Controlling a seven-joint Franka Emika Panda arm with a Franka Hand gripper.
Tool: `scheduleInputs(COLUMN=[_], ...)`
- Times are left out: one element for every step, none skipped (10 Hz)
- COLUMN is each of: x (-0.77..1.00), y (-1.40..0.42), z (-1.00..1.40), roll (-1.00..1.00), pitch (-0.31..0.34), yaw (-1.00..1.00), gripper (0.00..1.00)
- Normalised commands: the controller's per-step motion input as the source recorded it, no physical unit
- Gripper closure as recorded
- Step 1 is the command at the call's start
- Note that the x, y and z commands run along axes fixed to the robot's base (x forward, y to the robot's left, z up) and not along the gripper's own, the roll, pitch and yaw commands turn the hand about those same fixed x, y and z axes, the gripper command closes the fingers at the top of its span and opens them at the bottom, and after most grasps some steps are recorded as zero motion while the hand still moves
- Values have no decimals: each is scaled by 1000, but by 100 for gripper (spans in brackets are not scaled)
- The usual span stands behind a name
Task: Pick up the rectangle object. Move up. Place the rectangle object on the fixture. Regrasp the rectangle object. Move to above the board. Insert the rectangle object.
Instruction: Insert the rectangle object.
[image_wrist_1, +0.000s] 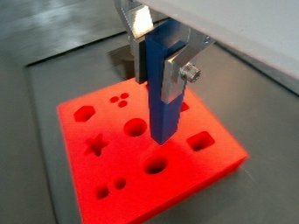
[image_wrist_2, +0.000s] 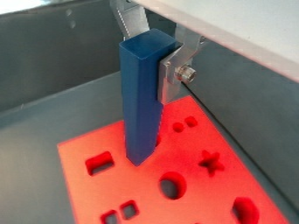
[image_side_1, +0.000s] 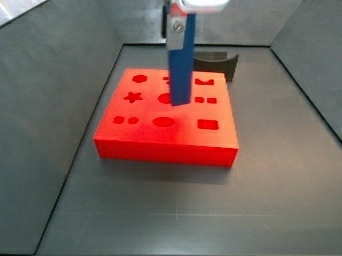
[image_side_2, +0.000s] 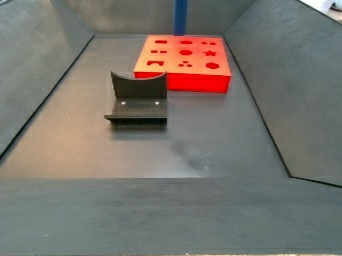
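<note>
Looks like the move-above-the-board step, close to insertion. The gripper (image_wrist_1: 162, 52) hangs over the board with its flat silver fingers (image_wrist_1: 177, 74) pinching the slim blue rectangular bar (image_wrist_1: 163, 87) near its top end. The bar hangs upright, lower end just above the top face of the thick red-orange slab board (image_side_1: 150, 143); in both wrist views the tip looks clear of the surface, not yet in a hole.

In a side view the bar (image_side_1: 179, 65) stands over the middle of the board, near the back rows of holes. Which hole it's lined up with I can't tell for sure.

Next move, as I judge it: line the bar's rectangular end up with the matching rectangular slot, keep it plumb, then go straight down. The fit looks tight, so a small twist or offset would likely jam it on the rim.

Materials: the bar is smooth, matte, sharp-edged, likely rigid plastic. The board is matte, uniform, with darker cut-outs: star, circles, squares, ovals. The dark L-shaped bracket fixture (image_side_2: 136, 98) stands empty on the grey floor (image_side_2: 201, 160), close beside the board (image_side_2: 187, 60).
</note>
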Motion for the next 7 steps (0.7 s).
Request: scheduleInputs(x=[191, 289, 531, 514, 569, 686, 306], y=[-20, -31, 0, 0, 0, -277, -194], z=[377, 91, -1000, -1000, -1000, -443, 157], roll=[-221, -91, 116, 96, 96, 220, 156], pitch=[13, 0, -11, 0, 0, 286, 150], yaw=[-923, -846, -691, -689, -597, -3, -11], gripper=[100, 100, 100, 100, 100, 100, 100])
